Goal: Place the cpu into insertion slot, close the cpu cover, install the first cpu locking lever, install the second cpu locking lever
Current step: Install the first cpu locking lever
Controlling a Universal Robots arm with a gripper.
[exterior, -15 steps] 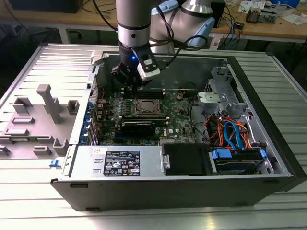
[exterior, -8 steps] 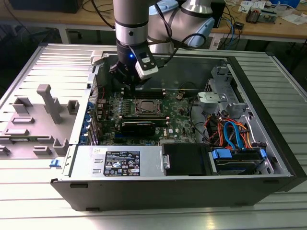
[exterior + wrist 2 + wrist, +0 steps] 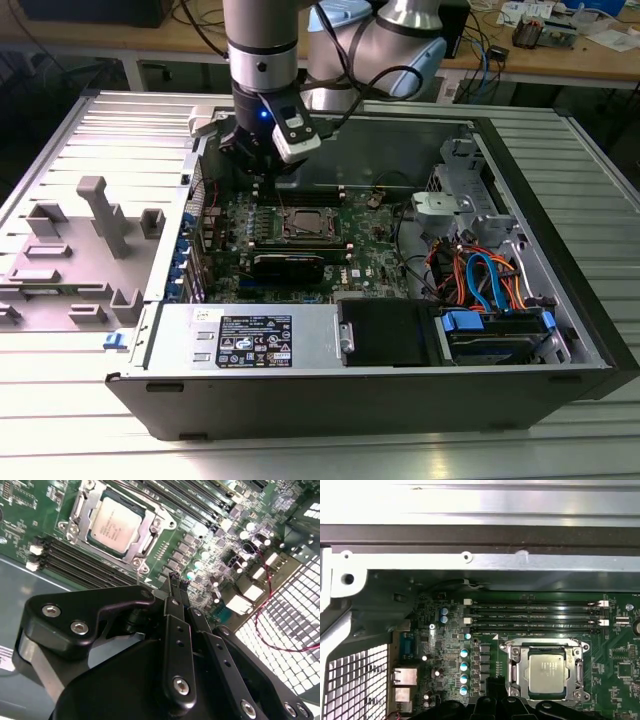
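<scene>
Grey fixture tray (image 3: 75,250) at the exterior view's left. Gripper (image 3: 262,178) hangs over the motherboard (image 3: 380,252), fingers (image 3: 175,607) pinched together, nothing held. Just toward the exterior view's right, cpu (image 3: 305,224) sits in the socket, cpu cover (image 3: 147,532) lying flat around it. Orange and blue cables (image 3: 480,280) far right.

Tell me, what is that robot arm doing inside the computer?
The robot arm is working inside an open computer case. Its gripper hangs over the green motherboard, right beside the socket, with its tips together and holding nothing. The cpu already sits in its slot, and the cpu cover lies flat around it. Whether the locking levers are fastened is hard to tell.
</scene>
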